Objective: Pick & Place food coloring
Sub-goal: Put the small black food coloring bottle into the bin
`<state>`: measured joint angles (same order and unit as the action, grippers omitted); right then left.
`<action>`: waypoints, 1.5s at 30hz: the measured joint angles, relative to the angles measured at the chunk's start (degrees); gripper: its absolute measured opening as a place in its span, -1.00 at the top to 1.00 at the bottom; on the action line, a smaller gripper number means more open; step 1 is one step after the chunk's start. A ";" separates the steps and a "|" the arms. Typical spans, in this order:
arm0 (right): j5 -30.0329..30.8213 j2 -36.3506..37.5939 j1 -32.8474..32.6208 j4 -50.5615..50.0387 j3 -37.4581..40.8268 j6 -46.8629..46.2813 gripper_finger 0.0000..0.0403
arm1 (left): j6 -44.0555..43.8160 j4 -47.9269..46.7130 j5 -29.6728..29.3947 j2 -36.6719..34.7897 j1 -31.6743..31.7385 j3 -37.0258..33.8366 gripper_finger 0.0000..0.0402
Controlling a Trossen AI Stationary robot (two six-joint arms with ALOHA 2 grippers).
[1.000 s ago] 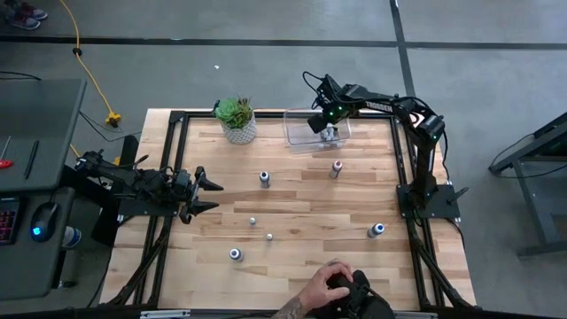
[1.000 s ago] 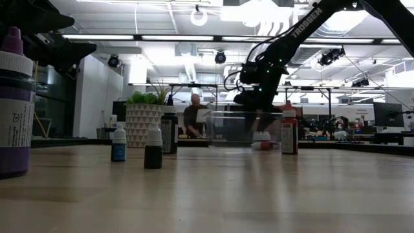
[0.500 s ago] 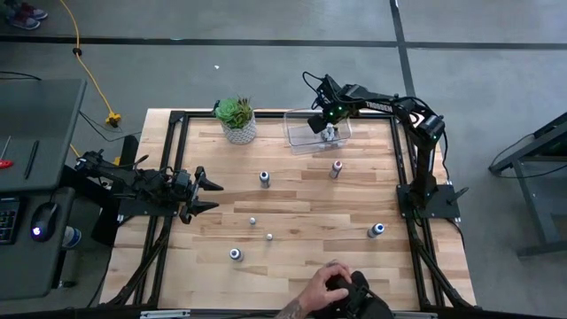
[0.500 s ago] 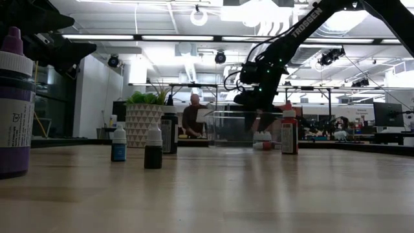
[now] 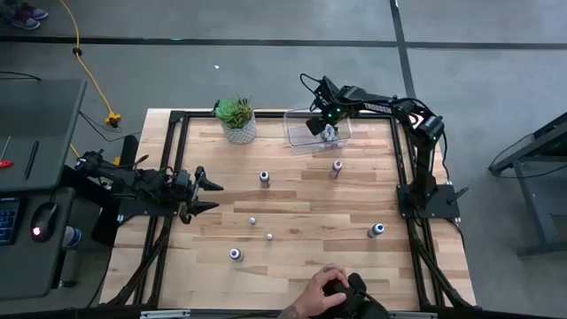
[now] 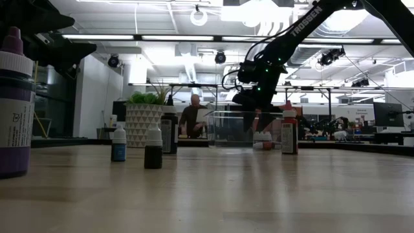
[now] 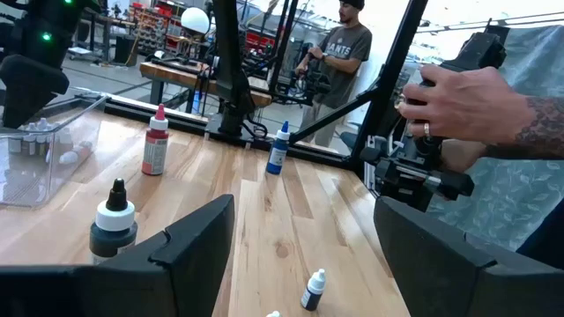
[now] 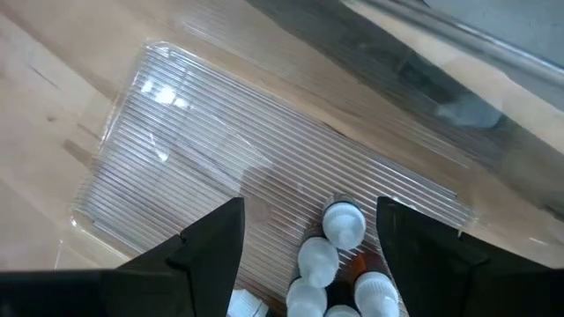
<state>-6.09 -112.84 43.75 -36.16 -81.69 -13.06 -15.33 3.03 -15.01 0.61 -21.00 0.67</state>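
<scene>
high view | potted plant (image 5: 236, 119) beside clear bin (image 5: 301, 138) | person's hand (image 5: 326, 290) at table edge

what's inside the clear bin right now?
A cluster of small white-capped bottles lies at one end of the clear bin; the rest of its ribbed floor is bare. The right claw hangs open over them, and its fingers cover some bottles, so no count.

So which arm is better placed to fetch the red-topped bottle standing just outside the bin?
Right, probably. The right gripper hovers open over the clear bin, and the red-topped bottle stands just beside that bin. The left gripper waits open at the table's left edge, farther from it.
</scene>
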 joint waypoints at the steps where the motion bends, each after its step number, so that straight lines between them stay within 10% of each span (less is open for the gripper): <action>1: 0.04 0.00 -0.17 0.06 0.00 0.00 -0.22 | 0.00 0.00 0.01 0.00 0.00 0.00 -0.35; 45: 3.13 27.16 -8.88 8.89 0.00 8.12 -0.22 | 0.00 0.00 0.01 -0.01 0.01 0.00 -0.35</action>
<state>-2.96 -85.67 34.87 -27.27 -81.69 -4.94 -15.33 3.03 -15.00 0.61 -21.00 0.67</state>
